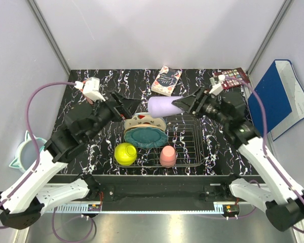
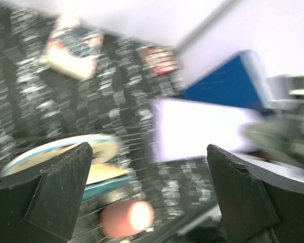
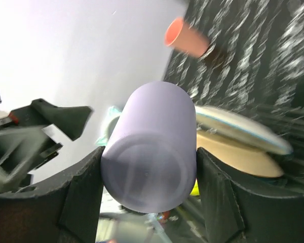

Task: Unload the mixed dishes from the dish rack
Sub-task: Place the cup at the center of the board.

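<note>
A: Where was the lilac cup [image 1: 164, 106]?
B: Held sideways in my right gripper [image 1: 182, 105], over the dish rack's [image 1: 190, 139] far edge. My left gripper [image 1: 129, 107] gaped empty beside it. One knock could have dropped it onto the plates [image 1: 147, 135].

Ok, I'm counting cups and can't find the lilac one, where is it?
Top view, centre: the lilac cup is held sideways in the right gripper, by the far edge of the dish rack.

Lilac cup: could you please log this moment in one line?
right gripper: holds lilac cup sideways, aloft | left gripper: open, empty | dish rack: teal plate, salmon-pink cup
</note>
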You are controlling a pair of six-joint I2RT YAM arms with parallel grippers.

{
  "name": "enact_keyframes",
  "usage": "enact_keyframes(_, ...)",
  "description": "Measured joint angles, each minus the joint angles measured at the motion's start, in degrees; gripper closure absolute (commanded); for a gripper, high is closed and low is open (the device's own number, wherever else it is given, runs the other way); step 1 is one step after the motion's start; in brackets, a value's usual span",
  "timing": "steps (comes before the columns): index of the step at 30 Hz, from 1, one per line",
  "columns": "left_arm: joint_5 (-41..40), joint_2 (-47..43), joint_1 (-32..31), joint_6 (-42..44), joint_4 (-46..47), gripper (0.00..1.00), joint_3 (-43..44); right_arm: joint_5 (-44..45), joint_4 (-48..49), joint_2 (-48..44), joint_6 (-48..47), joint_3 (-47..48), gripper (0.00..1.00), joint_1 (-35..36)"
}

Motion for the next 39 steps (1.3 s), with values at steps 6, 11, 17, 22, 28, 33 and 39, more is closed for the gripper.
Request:
enact_keyframes(6,9.4,-2.1,0.5,-0.9,10.8,0.01,-1.2,-10.2,20.0,5.5,14.0,-7.7,1.00,-0.7)
enact_keyframes(11,15.2,-0.3,0.9,-2.6,14.7,0.02,-2.3,-12.9,33.1,5.2,19.0,-7.7,1.00,-0.7)
enact_keyframes(17,17.8,0.3,0.9,-4.0,15.3,0.03,-4.6,-13.9,38.1,4.5,20.8,-7.7,1.00,-0.7)
enact_keyframes(22,20.2,0.3,1.0,-5.1,17.4,0.09,-5.0,-14.9,38.6,4.3,21.3,-7.8,1.00,-0.7)
enact_keyframes(28,22.4,0.5,1.0,-6.4,20.7,0.36,-6.4,-15.4,38.0,4.4,21.3,-8.4,1.00,-0.5)
enact_keyframes(33,23.3,0.5,1.0,-7.4,21.6,0.63,-7.3,-16.0,37.9,5.5,21.5,-9.9,1.00,-0.5)
enact_keyframes(39,23.6,0.2,1.3,-8.6,21.8,1.00,-8.3,-16.4,37.7,6.3,22.0,-10.1,1.00,-0.7)
